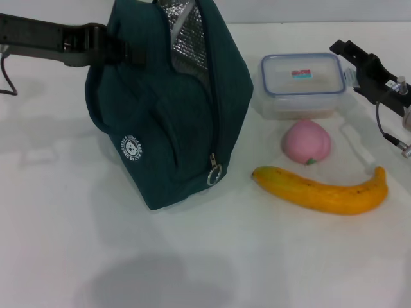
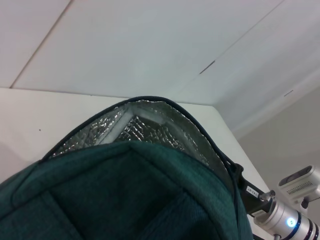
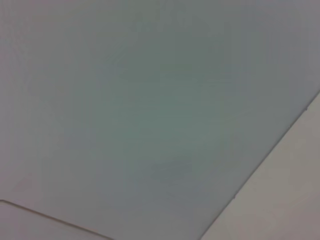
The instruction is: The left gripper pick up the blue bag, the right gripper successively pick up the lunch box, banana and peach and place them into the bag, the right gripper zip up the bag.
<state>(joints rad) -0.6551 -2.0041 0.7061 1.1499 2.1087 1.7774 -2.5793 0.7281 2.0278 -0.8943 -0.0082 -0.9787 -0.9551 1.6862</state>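
Your left gripper was against the upper left side of the blue bag, apparently clamped on the fabric there, though the fingertips themselves were hidden by the cloth, so you could not confirm the grip from the head view. The bag stood tilted on the table, its mouth gaping at the top and showing silver lining; the left wrist view looked over that open rim. It is soft fabric that will sag and fold, so I judged that you would need it held taut for loading. Your right gripper sat at the far right edge, just beyond the lunch box, and I could not tell how wide its fingers stood; it held nothing visible. The lunch box lay right of the bag: stiff, smooth, probably slippery plastic, best taken across its short sides. The peach lay just in front of it, round and likely to roll. The banana lay nearest you, long and curved, best gripped mid-length.
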